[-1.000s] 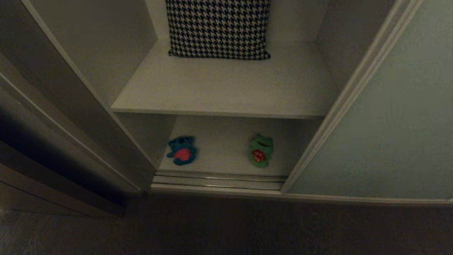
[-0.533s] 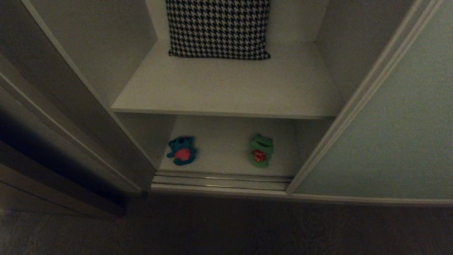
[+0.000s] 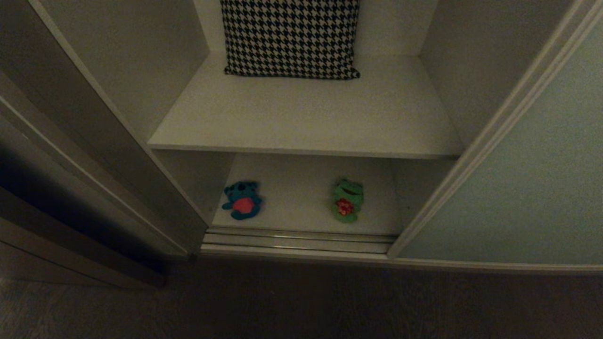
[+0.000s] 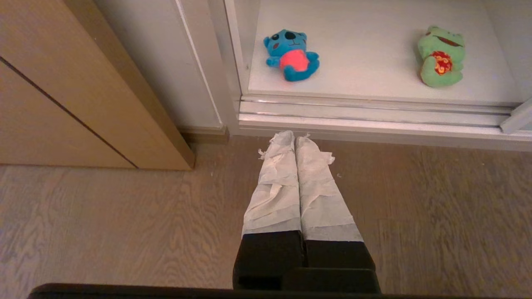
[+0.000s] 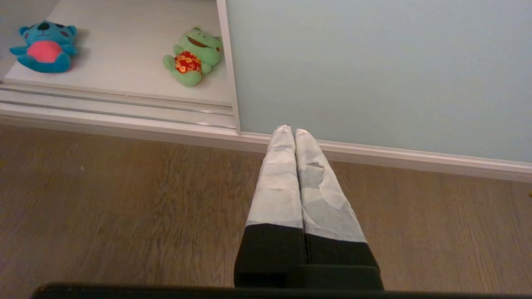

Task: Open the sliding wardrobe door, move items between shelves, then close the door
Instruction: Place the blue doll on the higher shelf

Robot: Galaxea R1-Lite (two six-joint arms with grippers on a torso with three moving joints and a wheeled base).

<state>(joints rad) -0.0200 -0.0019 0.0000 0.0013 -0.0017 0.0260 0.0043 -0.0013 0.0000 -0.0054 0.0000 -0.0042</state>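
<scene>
We see the door [image 3: 532, 188] slid to the right of the bottom shelf [image 3: 301, 197]. On this shelf lie the bear [image 3: 242, 200] at the left and the frog [image 3: 347, 199] at the right, well apart. A cushion [image 3: 290, 37] stands on the upper shelf [image 3: 301, 117]. Our left gripper [image 4: 295, 139] and right gripper [image 5: 289, 131] hang over the floor [image 4: 124, 216], fingers pressed together, holding nothing.

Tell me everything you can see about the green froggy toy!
The green frog is a small soft plush with a wide dark mouth and a red bib patterned in gold. It lies flat on its back on the white bottom shelf, head toward the back, near the sliding wardrobe door. Only the shelf touches it.
</scene>
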